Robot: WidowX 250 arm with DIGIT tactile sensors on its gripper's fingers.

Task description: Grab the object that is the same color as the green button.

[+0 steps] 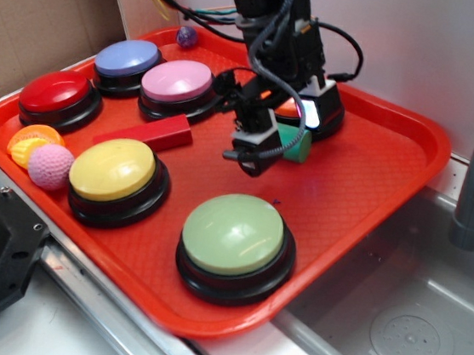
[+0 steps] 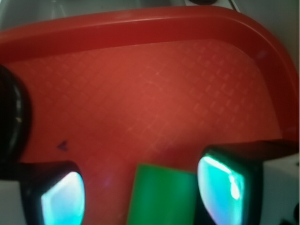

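Exterior view: black WidowX gripper (image 1: 277,139) low over the red plastic tray (image 1: 375,172). Small matte green cylinder (image 1: 295,142) sits at its tips, lying on the tray. Large pale-green domed push button on a black round base (image 1: 233,242) is in front of the gripper, well apart. Red rectangular block (image 1: 148,133) lies off to the side, near.

Wrist view: jaws spread, not yet closed; the green cylinder (image 2: 161,194) lies between 2 glossy, cyan-lit finger pads (image 2: 216,190), nearer this one, with a gap to the other. Tray floor shows fine diamond embossing and a smooth raised rim.

Judgement: centre the cylinder, then close squarely across its curved sides; an off-centre pinch could roll it out.
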